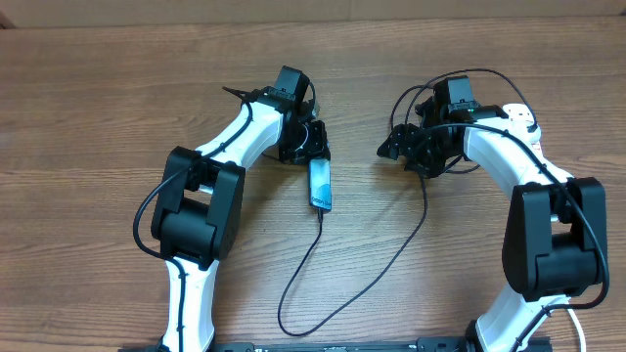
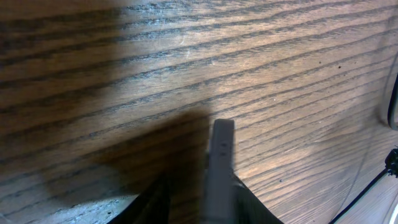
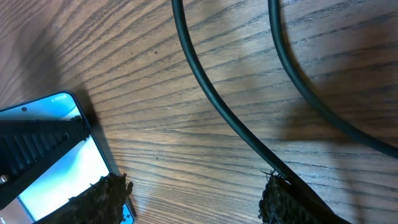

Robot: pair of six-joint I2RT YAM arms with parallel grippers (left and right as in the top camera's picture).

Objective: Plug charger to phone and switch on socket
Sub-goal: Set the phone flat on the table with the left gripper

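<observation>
**Fuzzy pads, a grey slab, a cabled phone**

Dark fuzzy pads (image 3: 106, 196) of the right gripper (image 3: 189, 205) stand wide apart at 6 o'clock, holding nothing. 1 strand of the charger (image 3: 211, 93) brushes the 5 o'clock pad. At 8 o'clock lies the phone (image 3: 62, 168), with a black ribbed bar (image 3: 37, 146) across its screen.

Left wrist: the left gripper (image 2: 202, 205) flanks a blurred grey slab (image 2: 221, 155); whether it grips cannot be told.

Overhead: the phone lies mid-table (image 1: 98, 98), left gripper at its 12 o'clock end. The charger meets its 6 o'clock end and loops round to the right gripper at 2 o'clock.
</observation>
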